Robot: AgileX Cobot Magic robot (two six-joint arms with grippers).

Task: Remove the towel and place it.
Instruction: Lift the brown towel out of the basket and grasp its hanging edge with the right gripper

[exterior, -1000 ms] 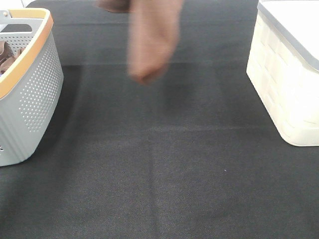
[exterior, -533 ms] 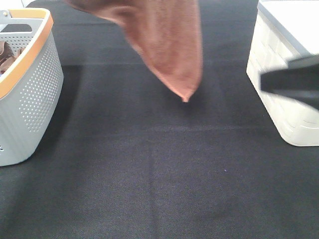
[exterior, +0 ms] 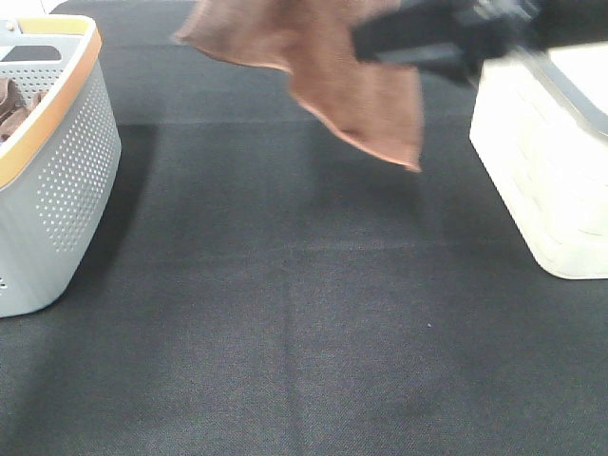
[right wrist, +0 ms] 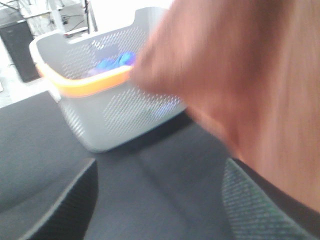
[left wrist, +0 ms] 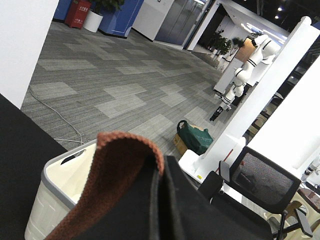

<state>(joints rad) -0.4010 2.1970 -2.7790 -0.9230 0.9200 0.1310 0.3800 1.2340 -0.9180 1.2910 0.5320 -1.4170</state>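
Two containers flank the black table mat: grey basket left, white bin right, with grey carpet tiles beyond. Up in the air over the far middle hangs the towel, pinched in the left gripper. The right gripper, fingers spread wide, is right at the cloth.

Looks like an open-plan office doubling as a robotics lab, honestly. Grey carpet tiles run way back past potted plants and blue walls. There's a mesh office chair close by, a white robot standing further off, and a loose cable trailing across the floor.
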